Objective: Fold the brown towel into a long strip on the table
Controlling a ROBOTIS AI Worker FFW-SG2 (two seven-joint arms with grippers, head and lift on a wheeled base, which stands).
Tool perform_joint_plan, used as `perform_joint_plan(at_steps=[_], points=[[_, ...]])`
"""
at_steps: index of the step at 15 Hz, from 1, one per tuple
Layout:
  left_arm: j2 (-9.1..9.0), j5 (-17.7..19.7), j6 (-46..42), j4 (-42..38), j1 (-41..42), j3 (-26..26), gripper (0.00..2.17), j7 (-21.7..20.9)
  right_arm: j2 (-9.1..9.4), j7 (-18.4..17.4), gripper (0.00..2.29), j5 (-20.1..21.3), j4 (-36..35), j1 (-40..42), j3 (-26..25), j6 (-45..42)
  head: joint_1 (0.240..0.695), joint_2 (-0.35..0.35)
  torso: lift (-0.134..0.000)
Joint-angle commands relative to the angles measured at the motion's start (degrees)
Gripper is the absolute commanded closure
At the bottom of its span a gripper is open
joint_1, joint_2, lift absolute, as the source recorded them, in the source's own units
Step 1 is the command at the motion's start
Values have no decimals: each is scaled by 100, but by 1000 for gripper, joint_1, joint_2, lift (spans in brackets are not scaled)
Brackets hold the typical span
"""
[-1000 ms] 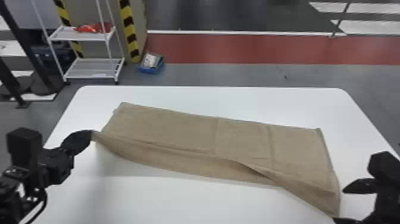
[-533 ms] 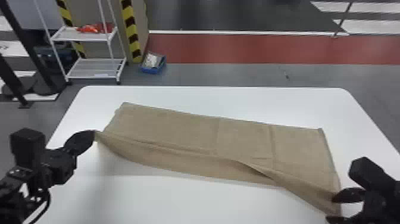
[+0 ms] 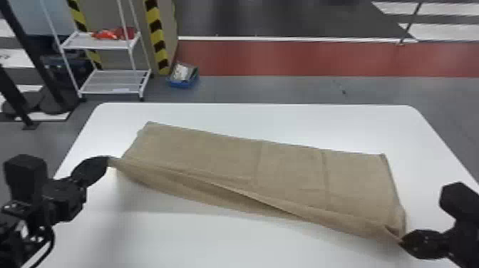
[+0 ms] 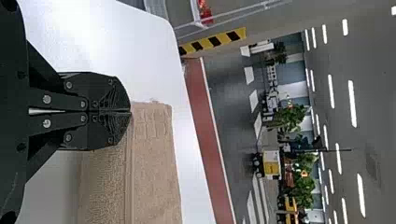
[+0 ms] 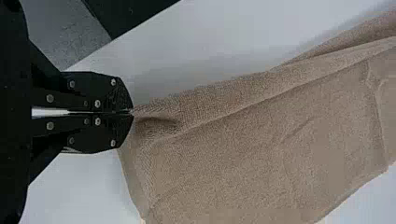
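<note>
Count: one towel [image 3: 285, 167], one table [image 3: 171, 242], two grippers with two fingers each. Behind the table, on the floor, stand one rack [image 3: 114, 85] with two shelves visible and, beside it, one blue box [image 3: 182, 84]. Red items [image 3: 107, 34] lie on the upper shelf; their number cannot be told.

Towel: on the table, spread crosswise as a long band, set aslant, its left end farther from the robot than its right. Two crosswise creases are noted, both right of the middle. Along the near side, layers stand partly apart, with one dark gap between them.

Left gripper [image 3: 109, 161]: at the towel's near left corner. Its fingers [image 4: 109, 93] are together, clamped on that corner. The towel runs from the tips toward the right gripper [image 3: 400, 242], with the main width beyond the tips, on the side away from the robot.

The right gripper's fingers [image 5: 105, 88] are likewise closed, pinching the near right corner at their very tips. A small pucker shows in the cloth just beside them. The near edge stretches between the two grips; the far edge touches neither gripper.
</note>
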Motion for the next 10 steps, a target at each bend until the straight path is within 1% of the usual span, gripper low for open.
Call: perform_joint_plan(at_steps=[1, 2, 4, 5, 7, 8, 10], points=[[8, 35, 0, -47, 4, 90, 2145, -9, 3, 19, 1777, -623, -157, 14, -495, -126, 695, -20, -100], [8, 35, 18, -82, 4, 117, 2145, -17, 3, 19, 1777, -992, -192, -4, -733, -73, 695, -20, -100], [17, 35, 88, -187, -5, 152, 2145, -44, -6, 19, 1777, -1370, -210, -101, -1014, 85, 695, -23, -100], [17, 35, 159, -249, -31, 152, 2145, -44, -23, 19, 1777, -1484, -175, -224, -1084, 208, 695, -26, -100], [17, -18, 475, -249, -233, 73, 2145, -96, -146, 19, 1777, -1792, 142, -558, -1120, 771, 695, -34, -100], [25, -106, 686, -240, -444, -7, 2145, -149, -208, 19, 1777, -1888, 300, -742, -1067, 1052, 695, -41, -100], [34, -282, 1020, -117, -831, -191, 2145, -184, -261, 19, 1774, -1976, 581, -1076, -909, 1544, 695, -65, -100]])
